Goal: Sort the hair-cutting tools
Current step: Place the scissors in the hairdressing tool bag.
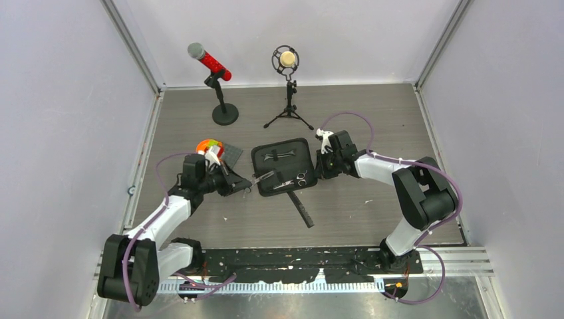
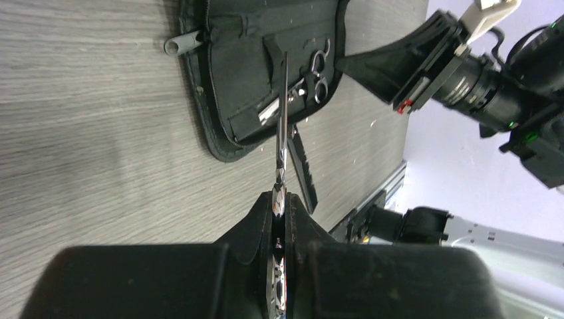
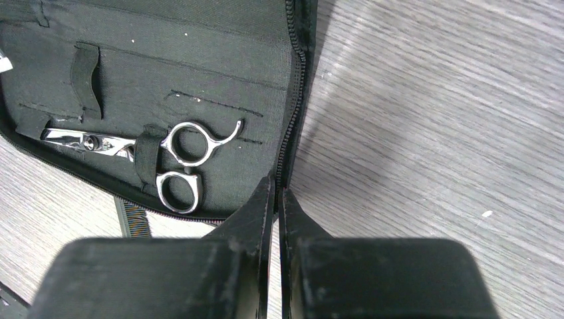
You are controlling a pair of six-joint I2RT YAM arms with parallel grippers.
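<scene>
Scissors, slim and silver, sit pinched in left end effector while right end effector grips the case.

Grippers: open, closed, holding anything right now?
Left gripper: closed on silver scissors.
Right gripper: closed, pinching the zip edge of the case.

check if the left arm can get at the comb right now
Probably not yet: the left gripper is shut on scissors. The comb lies mostly in the open on the table by the case.
</scene>
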